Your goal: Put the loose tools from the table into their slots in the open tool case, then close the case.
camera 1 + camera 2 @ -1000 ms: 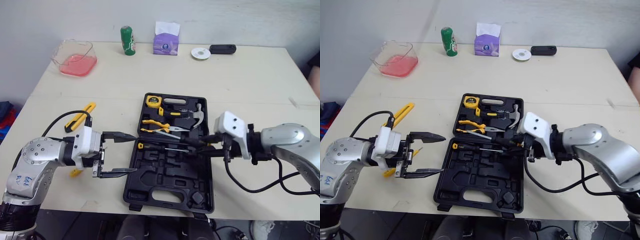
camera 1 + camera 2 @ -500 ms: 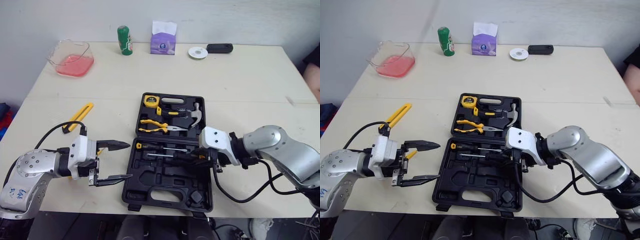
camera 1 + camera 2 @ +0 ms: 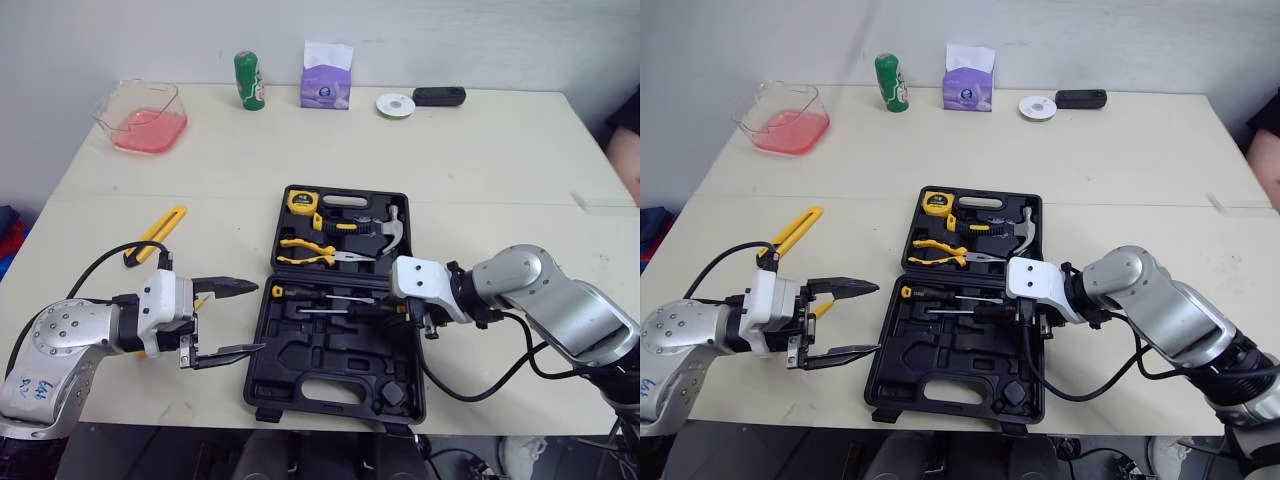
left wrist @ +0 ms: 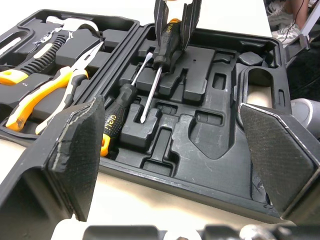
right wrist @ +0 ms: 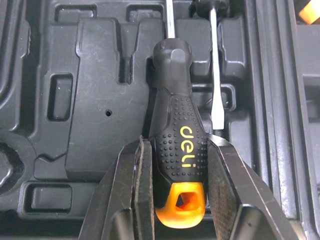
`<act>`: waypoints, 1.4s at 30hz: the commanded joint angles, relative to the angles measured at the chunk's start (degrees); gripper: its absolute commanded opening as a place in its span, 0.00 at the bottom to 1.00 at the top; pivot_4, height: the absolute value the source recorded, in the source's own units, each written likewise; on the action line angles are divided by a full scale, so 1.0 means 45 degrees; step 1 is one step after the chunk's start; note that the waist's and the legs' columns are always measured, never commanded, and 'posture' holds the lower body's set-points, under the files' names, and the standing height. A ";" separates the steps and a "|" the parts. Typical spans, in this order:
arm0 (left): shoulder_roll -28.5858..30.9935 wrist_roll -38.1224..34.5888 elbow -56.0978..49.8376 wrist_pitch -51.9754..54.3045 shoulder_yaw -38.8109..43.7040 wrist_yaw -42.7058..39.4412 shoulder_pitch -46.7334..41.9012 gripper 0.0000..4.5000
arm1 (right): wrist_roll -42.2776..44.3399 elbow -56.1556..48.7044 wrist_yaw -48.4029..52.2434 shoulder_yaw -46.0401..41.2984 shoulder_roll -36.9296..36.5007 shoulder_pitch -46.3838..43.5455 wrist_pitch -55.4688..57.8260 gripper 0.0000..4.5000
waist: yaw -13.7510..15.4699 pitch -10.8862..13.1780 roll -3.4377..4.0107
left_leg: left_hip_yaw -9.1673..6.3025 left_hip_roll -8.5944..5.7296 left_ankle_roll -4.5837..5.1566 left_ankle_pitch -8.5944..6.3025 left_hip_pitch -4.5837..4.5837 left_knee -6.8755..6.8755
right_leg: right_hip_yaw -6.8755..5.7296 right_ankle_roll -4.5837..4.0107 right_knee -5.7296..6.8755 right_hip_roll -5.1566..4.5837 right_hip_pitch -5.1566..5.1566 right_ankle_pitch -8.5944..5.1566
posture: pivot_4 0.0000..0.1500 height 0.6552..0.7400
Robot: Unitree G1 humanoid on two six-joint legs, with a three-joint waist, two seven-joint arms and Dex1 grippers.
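The black tool case (image 3: 300,350) lies open at the table's front. Its far half holds a tape measure (image 3: 303,201), yellow pliers (image 3: 305,260) and a hammer (image 3: 385,230). My right gripper (image 5: 176,145) is shut on a black screwdriver (image 5: 181,132) with an orange end, low over a slot in the near half, beside another screwdriver (image 3: 300,293). Open and holding nothing, my left gripper (image 3: 262,318) hovers at the case's left edge. A yellow utility knife (image 3: 157,232) lies on the table to its left. The left wrist view shows the held screwdriver (image 4: 161,47) across the case.
Along the far edge stand a pink-filled clear container (image 3: 142,117), a green can (image 3: 247,79), a purple tissue box (image 3: 327,82), a disc (image 3: 395,104) and a black device (image 3: 440,96). A person's arm (image 3: 626,150) shows at the right edge.
My right gripper has carried the screwdriver leftward and down over the case's near half. The left gripper stays open and has drifted slightly left and down. The camera shifted.
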 commanded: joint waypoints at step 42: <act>-0.0134 -0.0083 -0.0144 -0.0066 0.0143 -0.0019 -0.0106 1.00 | 0.2467 0.2103 0.1731 -0.4561 0.3086 0.2665 -0.5268 0.81 | 0.0002 -0.0008 -0.0013 | 0.0005 -0.0002 0.0003 0.0001 0.0003 0.0026 | 0.0003 0.0004 0.0024 0.0008 0.0009 0.0007 | 1.00 1.00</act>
